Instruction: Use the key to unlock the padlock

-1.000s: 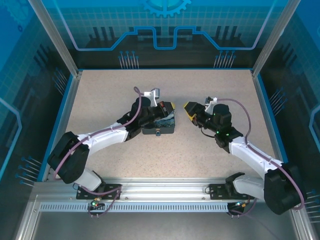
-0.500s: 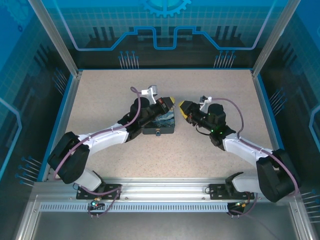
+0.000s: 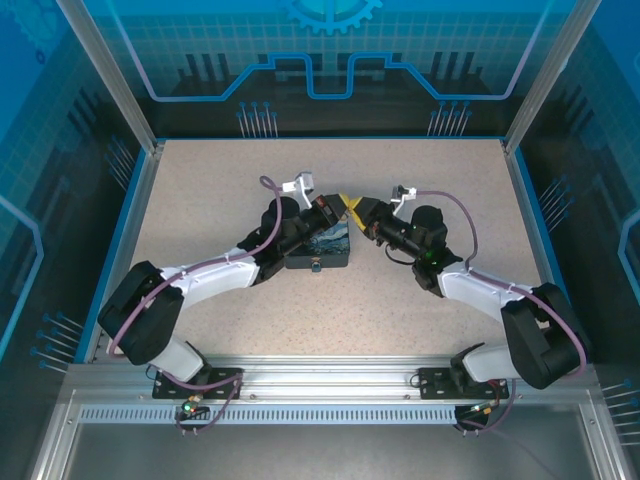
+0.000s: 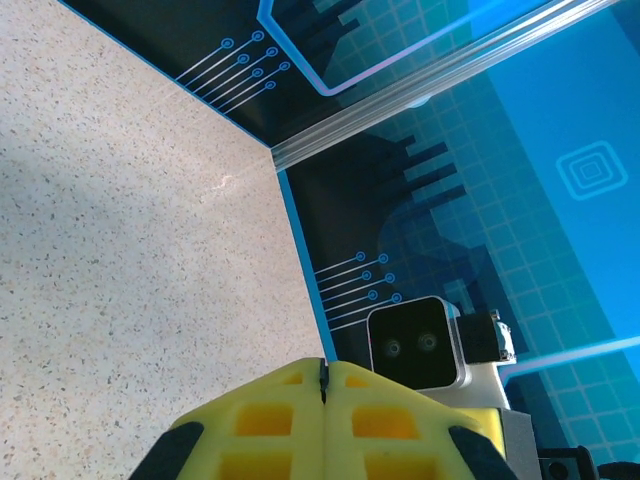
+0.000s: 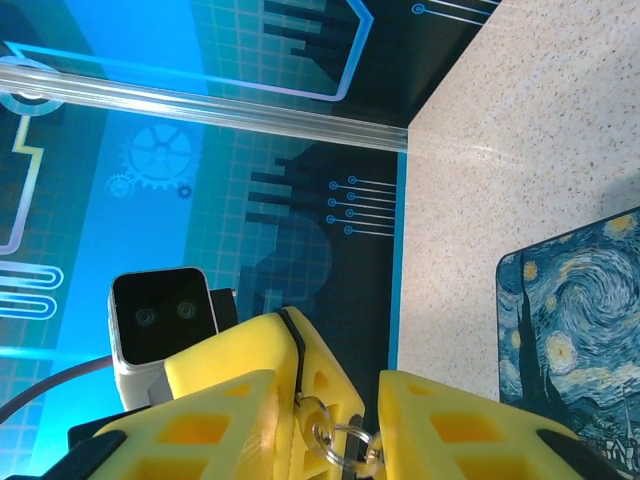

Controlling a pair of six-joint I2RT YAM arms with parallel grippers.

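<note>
Where the left arm stretched in from the near left, its left hand (image 3: pixel 343 205) hung by the far right corner of the box (image 3: pixel 318 250). Box lay flat on the speckled worktop (image 3: pixel 200 190), near the middle, with a blue-and-yellow swirl print on its lid.

Left hand: fingers pressed flat together, with the seam closed in its own wrist view. From the right wrist view a small metal piece, apparently the key (image 5: pixel 306 408), stuck out of that seam and was clamped there. A wire ring (image 5: pixel 338 442) hung from it. Rest of the key was hidden between the pads, so I could not tell its shape.

Padlock (image 3: pixel 316 266): a small bluish speck at the near side of the box, seen from above. Too small to tell whether it was locked.

Just right of the box's far corner, the right hand (image 3: pixel 362 213) met the left hand tip to tip, both raised off the worktop. Right hand: fingers narrow but apart, one on either side of the left hand's tip and the ring. Ring sat in the gap between them; I could not tell whether either pad touched it. Right arm ran back to the near right.
</note>
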